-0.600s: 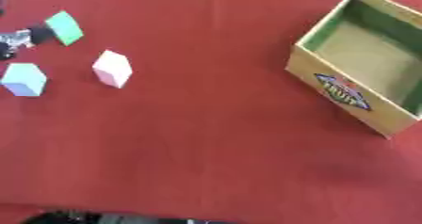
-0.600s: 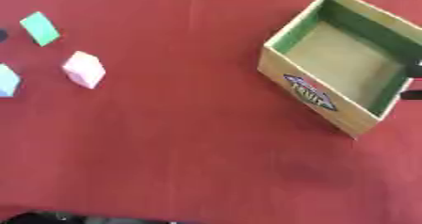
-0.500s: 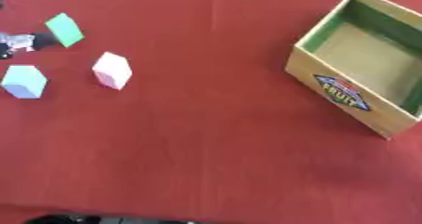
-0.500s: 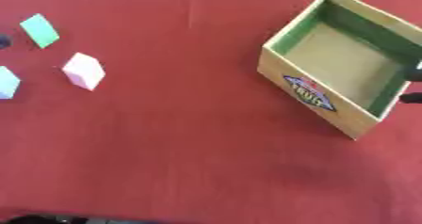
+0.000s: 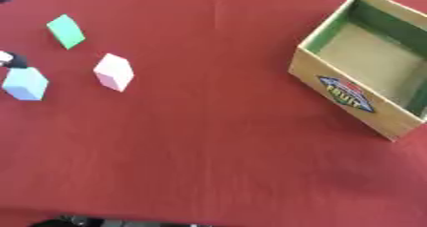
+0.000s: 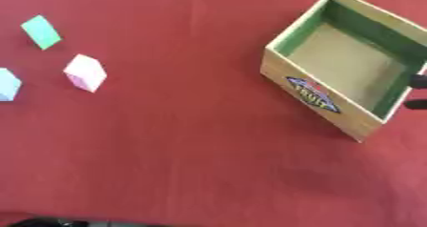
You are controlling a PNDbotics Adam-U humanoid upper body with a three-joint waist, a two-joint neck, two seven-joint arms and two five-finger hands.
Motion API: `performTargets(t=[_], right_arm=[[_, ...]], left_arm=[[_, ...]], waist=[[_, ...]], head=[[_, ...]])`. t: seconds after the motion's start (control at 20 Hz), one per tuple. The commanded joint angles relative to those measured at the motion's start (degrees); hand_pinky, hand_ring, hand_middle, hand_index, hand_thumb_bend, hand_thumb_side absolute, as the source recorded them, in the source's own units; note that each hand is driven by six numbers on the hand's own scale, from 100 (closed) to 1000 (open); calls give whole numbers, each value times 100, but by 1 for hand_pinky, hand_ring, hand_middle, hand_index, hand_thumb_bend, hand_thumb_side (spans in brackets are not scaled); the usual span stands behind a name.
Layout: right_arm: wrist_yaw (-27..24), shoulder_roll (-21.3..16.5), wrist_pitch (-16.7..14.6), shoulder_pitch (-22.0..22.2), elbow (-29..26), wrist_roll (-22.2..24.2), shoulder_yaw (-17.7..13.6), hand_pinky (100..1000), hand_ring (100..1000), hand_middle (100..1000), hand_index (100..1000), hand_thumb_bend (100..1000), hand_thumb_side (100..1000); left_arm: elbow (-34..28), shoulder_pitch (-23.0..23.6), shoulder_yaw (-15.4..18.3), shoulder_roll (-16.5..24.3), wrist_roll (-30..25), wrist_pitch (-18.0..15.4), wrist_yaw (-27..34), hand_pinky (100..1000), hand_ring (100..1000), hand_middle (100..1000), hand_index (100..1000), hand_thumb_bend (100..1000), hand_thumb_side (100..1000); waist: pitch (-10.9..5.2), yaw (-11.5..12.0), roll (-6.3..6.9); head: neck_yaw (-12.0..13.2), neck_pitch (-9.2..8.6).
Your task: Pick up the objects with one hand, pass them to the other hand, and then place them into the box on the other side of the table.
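Nothing is moved yet: the green block (image 5: 66, 31), pink block (image 5: 113, 72) and blue block (image 5: 25, 83) lie on the desk's (image 5: 208, 149) left side, the box (image 5: 371, 73) is empty. My left hand (image 5: 10, 59) barely shows; I cannot tell its fingers

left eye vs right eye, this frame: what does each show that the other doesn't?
Only the left eye view shows a small dark and white tip at the left edge, just above the pale blue block, likely part of the left hand; its fingers cannot be made out. Only the right eye view shows dark parts at the right edge beside the box, probably the right hand. Both show the red tablecloth, the green block, the pink block and the empty box.
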Motion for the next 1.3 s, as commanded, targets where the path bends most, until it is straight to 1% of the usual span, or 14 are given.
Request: performTargets(t=[0.05, 0.2, 0.45, 0.5, 0.55, 0.9, 1.3], right_arm=[[55, -106, -6, 2, -125, -3, -62, 847, 1000, 849, 928, 100, 461], [70, -97, 2, 8, -125, -1, -58, 848, 1000, 849, 928, 100, 462], [70, -83, 14, 0, -125, 8, -49, 848, 1000, 849, 929, 100, 461], [74, -75, 16, -2, -125, 12, -48, 848, 1000, 849, 929, 100, 431], [83, -63, 22, -2, -122, 15, -50, 848, 1000, 849, 929, 100, 458], [142, 22, 54, -39, -112, 40, -50, 849, 1000, 849, 930, 100, 455], [229, 123, 98, -86, -89, 88, -38, 849, 1000, 849, 932, 100, 449]], left_arm=[[266, -242, -73, 220, -563, -181, -829, 861, 840, 801, 773, 790, 100], [527, -481, -189, 97, -762, -412, -1488, 852, 827, 791, 754, 745, 100], [1041, -869, -378, -171, -950, -726, -2041, 847, 826, 795, 741, 733, 100], [1127, -931, -408, -225, -966, -782, -2099, 845, 824, 794, 734, 732, 100], [1214, -984, -441, -272, -975, -836, -2131, 844, 822, 794, 733, 732, 100], [1665, -1244, -621, -551, -974, -1134, -2512, 844, 824, 799, 745, 747, 100], [1883, -1382, -654, -669, -979, -1273, -2594, 846, 829, 803, 745, 744, 100]], waist=[[-124, -12, 15], [-133, -23, 15], [-133, -33, 6], [-130, -37, 1], [-122, -44, -3], [-67, -73, -41], [1, -77, -83]], head=[[42, -65], [61, -68], [96, -96], [99, -104], [105, -113], [218, -183], [363, -318]])
